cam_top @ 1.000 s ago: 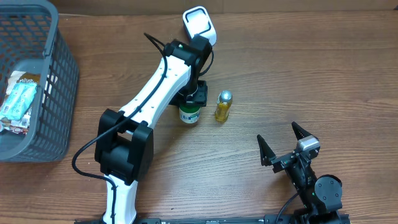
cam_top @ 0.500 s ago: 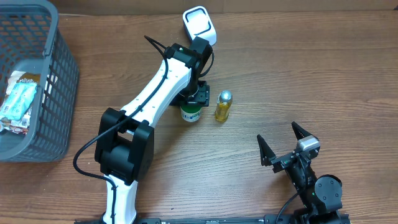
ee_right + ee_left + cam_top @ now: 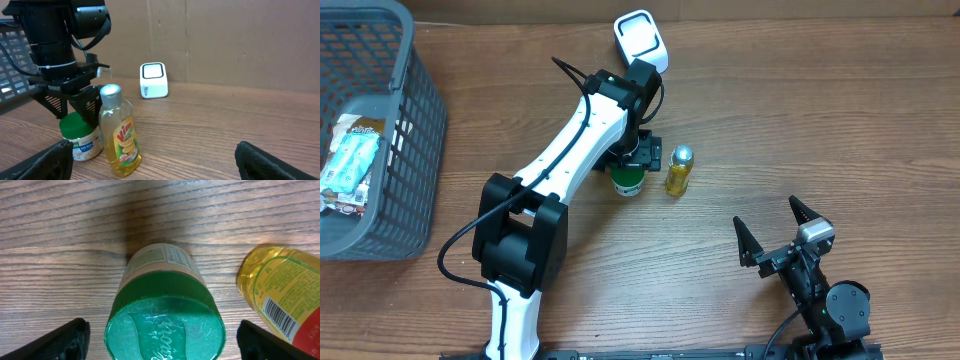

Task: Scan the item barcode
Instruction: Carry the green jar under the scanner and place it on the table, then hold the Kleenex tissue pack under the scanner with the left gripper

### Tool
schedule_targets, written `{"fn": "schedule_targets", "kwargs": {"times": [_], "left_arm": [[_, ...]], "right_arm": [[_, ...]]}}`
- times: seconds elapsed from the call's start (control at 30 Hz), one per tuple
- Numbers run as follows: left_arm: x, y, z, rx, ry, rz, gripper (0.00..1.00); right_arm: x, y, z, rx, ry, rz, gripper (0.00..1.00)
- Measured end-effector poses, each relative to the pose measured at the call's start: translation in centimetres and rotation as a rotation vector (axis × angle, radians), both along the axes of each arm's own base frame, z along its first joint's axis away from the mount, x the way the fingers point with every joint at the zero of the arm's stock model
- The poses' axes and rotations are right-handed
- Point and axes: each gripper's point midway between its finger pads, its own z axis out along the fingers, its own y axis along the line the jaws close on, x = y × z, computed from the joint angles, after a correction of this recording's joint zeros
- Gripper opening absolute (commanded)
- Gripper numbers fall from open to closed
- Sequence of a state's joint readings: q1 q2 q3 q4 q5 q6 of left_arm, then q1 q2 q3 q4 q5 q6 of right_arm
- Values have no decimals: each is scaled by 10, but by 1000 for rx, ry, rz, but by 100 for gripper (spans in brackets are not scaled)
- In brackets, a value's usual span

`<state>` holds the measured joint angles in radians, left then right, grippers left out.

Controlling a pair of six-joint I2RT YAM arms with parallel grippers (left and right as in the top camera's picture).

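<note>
Green-lidded jar (image 3: 165, 325) stood upright mid-table, just beside the yellow bottle (image 3: 679, 170), between your left gripper's (image 3: 167, 342) spread fingers. Your right gripper (image 3: 764, 212) gaped wide near the front edge, bare table (image 3: 840, 120) around it. The basket (image 3: 420, 120) at the left edge held snack packets (image 3: 348, 165).

A brown wooden table (image 3: 840, 110) with long, straight grain spreads out on every side beneath the left gripper (image 3: 165, 342). A soft dark shadow (image 3: 150, 225) lies on the wood just beyond that gripper. Ahead of the right gripper (image 3: 767, 213), past the table's far edge, stands a plain tan wall (image 3: 240, 35), cardboard-like, with thin vertical seams. The light is even and mild.
</note>
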<state>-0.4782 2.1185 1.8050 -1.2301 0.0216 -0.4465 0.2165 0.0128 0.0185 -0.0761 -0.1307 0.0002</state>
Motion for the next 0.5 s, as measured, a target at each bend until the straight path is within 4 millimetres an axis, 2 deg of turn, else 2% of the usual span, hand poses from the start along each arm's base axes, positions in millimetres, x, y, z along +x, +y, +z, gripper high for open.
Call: {"fn": "schedule_targets", "kwargs": {"times": [0.27, 0.37, 0.5], "left_arm": [[2, 2, 3, -3, -7, 5, 98], [9, 3, 18, -23, -47, 15, 99], [29, 7, 59, -75, -156, 43, 98]], "right_arm": [[0, 0, 0, 0, 0, 0, 100], [0, 0, 0, 0, 0, 0, 100], [0, 0, 0, -1, 0, 0, 100]]}}
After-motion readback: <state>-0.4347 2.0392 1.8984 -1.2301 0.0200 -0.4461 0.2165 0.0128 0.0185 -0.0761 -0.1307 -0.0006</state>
